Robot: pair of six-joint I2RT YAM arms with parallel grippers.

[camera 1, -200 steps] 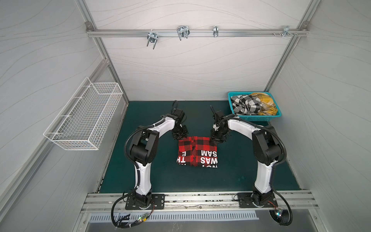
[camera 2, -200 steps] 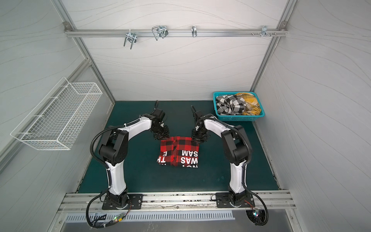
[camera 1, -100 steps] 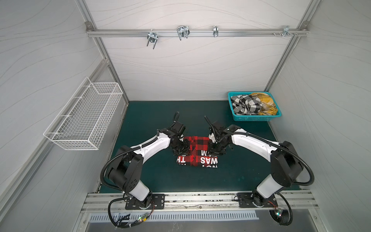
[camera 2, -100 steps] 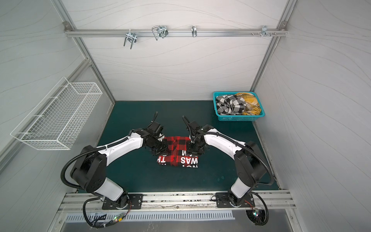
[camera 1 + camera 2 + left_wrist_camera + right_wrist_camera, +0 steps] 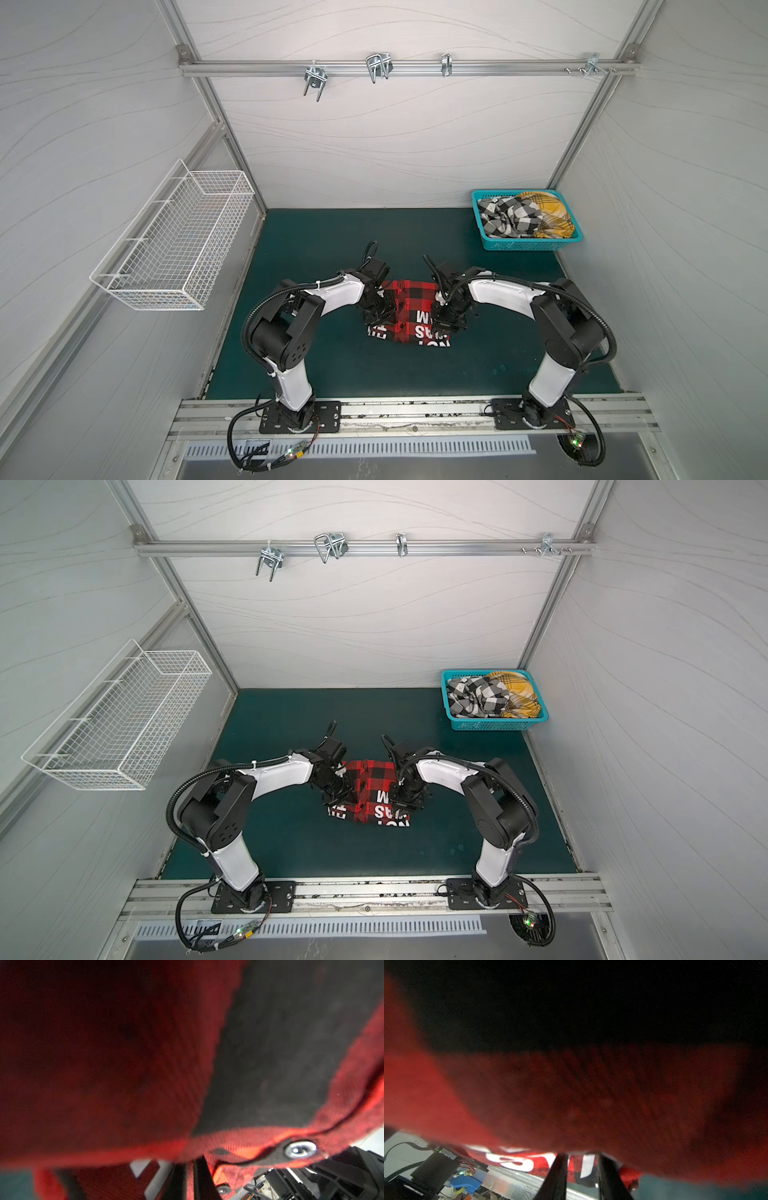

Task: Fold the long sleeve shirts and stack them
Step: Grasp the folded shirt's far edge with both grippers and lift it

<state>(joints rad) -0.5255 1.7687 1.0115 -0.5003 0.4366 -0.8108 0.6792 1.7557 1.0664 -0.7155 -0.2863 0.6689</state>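
Your left arm (image 5: 340, 293) and right arm (image 5: 498, 293) wear white shells over black joints. Back from the left gripper (image 5: 376, 319) and right gripper (image 5: 446, 324), black ribbed cables (image 5: 266, 303) loop to black, silver-screwed base plates (image 5: 328, 415); green lights (image 5: 575, 444) glow there.

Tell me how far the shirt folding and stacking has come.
Done: nothing stacked yet. In hand: the red-and-black checked cloth shirt with white lettering is partly folded, left gripper and right gripper holding it partly lifted off the green mat. Remaining: the black-and-white checked shirt and the mustard-yellow plaid shirt, crumpled in the teal plastic basket.
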